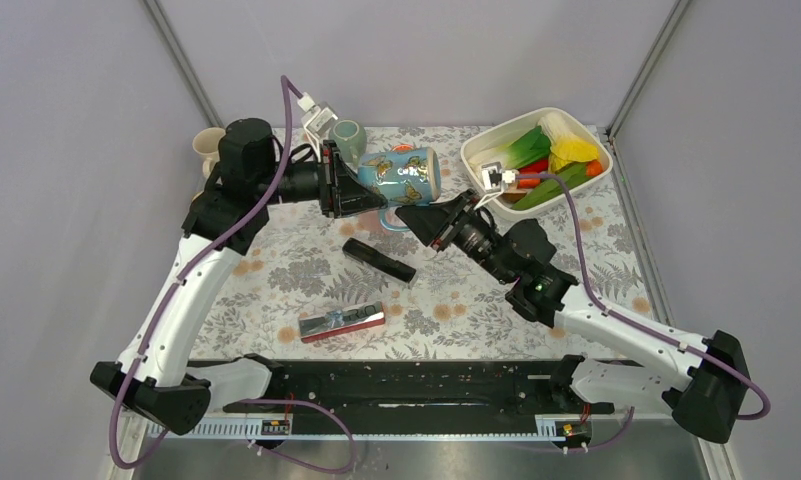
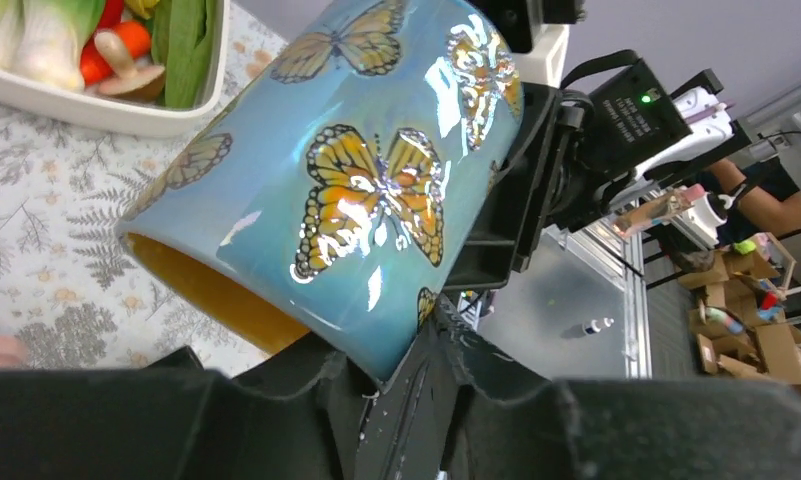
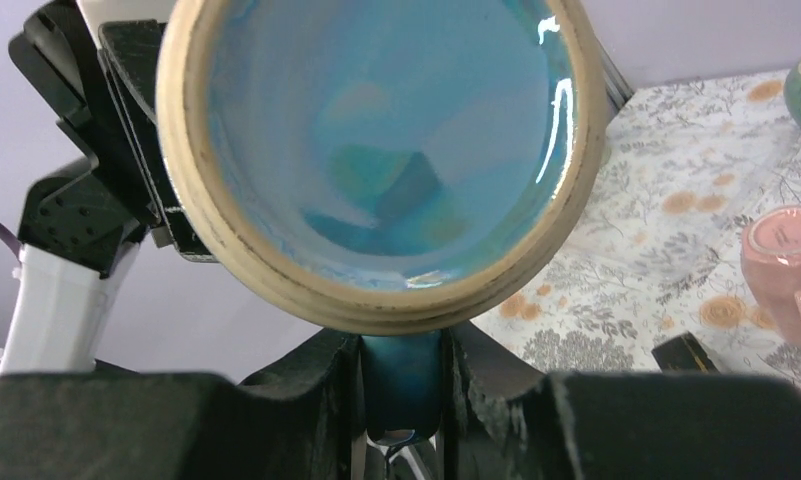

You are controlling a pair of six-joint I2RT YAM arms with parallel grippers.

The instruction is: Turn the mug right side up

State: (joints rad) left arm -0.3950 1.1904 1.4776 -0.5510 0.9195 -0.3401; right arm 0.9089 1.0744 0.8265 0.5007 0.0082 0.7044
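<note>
Well, the mug hangs on its side above the bench, handle pinched tight in the right hand and rim nipped in the narrowed left hand, so I'd release neither until the other's bite looks firm.

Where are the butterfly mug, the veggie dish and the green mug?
butterfly mug (image 2: 366, 200): left wrist view, on an orange butterfly on its side.
veggie dish (image 2: 126, 118): left wrist view, on its white outer wall.
green mug (image 1: 348, 140): top view, on its side.
</note>
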